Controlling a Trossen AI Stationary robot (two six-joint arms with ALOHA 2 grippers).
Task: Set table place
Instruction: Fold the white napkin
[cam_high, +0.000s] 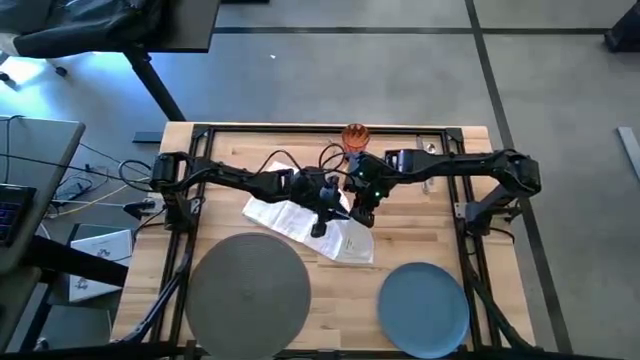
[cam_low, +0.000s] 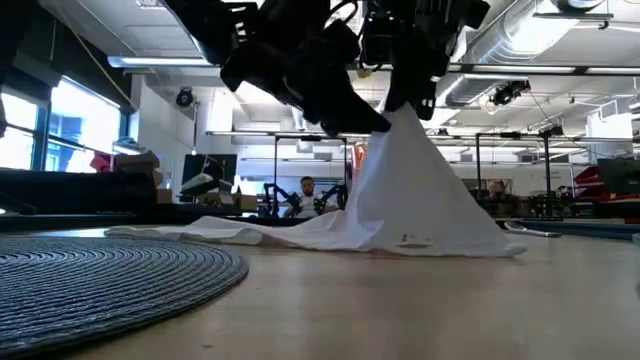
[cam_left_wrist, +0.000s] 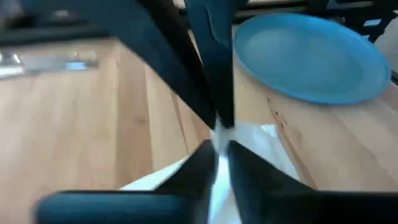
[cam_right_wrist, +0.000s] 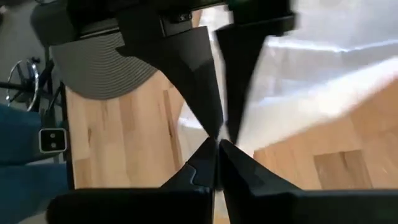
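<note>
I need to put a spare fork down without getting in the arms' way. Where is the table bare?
Bare wood lies between the round grey woven placemat and the round blue plate, and along the table's left far edge. The middle is crowded: both end effectors, left and right, are at the white paper napkin, the right one pinching and lifting it, with the translucent orange tumbler behind.

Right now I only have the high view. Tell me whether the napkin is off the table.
Observer: Partly. In the low view the napkin stands in a peak like a tent, with its edges lying on the table.
Operator: Report who is holding that peak.
Observer: The wrist views show the left gripper slightly open and the right gripper shut on the napkin, tip to tip at the same spot.
</note>
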